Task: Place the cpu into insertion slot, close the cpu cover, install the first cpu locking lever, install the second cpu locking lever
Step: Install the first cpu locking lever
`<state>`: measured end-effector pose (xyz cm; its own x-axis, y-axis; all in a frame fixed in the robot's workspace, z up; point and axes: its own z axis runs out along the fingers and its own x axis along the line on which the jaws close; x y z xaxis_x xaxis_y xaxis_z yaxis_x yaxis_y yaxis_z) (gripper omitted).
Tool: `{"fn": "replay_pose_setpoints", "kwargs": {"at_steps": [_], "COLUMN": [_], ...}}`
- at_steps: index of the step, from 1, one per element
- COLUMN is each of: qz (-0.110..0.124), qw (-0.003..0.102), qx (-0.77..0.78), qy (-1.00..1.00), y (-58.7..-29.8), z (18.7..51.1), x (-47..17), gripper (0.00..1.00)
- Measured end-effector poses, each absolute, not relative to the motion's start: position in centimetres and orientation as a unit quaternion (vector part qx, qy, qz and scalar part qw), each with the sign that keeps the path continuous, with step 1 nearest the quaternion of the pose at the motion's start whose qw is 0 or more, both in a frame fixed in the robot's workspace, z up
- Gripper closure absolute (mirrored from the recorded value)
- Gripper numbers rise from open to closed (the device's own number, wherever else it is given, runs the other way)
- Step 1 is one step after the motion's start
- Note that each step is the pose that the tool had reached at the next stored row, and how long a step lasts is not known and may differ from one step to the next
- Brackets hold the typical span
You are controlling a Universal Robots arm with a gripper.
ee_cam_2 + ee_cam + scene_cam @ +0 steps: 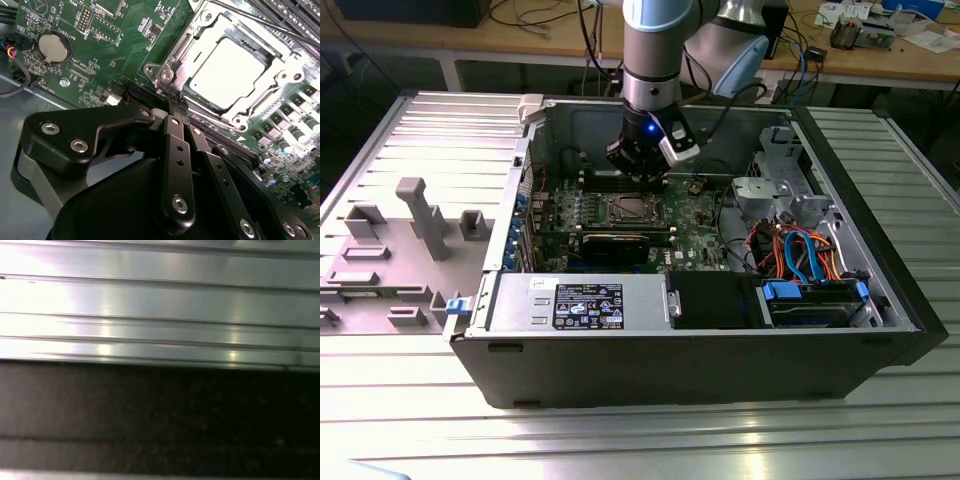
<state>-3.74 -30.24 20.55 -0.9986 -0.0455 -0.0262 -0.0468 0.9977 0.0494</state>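
Observation:
In the second wrist view the cpu (231, 72) lies flat in the insertion slot (164, 75), its pale metal top showing through the cut-out of the cpu cover (186, 50). The cover lies down over the chip's edges. A thin metal lever rod (272, 22) runs along one side of the socket. My gripper (178, 100) has its two black fingers (172, 130) pressed together, tips at the socket's corner. In the exterior view the gripper (642, 172) hangs just above the socket (630, 208) on the green board.
The open computer case (720, 370) lies on a ribbed metal table (160, 300). A black graphics card (615, 245) sits in front of the socket, memory slots (295, 15) beside it, and a coin battery (52, 47) on the board. Drive bays and coloured cables (800, 255) are on the exterior view's right.

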Motion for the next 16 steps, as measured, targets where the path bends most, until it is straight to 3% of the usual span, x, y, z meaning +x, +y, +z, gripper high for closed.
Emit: {"fn": "replay_pose_setpoints", "kwargs": {"at_steps": [16], "qz": [0.023], "qw": [0.013], "qx": [-0.023], "qy": [0.999], "y": [-30.15], "z": [20.62], "x": [-3.63], "gripper": [0.89]}}
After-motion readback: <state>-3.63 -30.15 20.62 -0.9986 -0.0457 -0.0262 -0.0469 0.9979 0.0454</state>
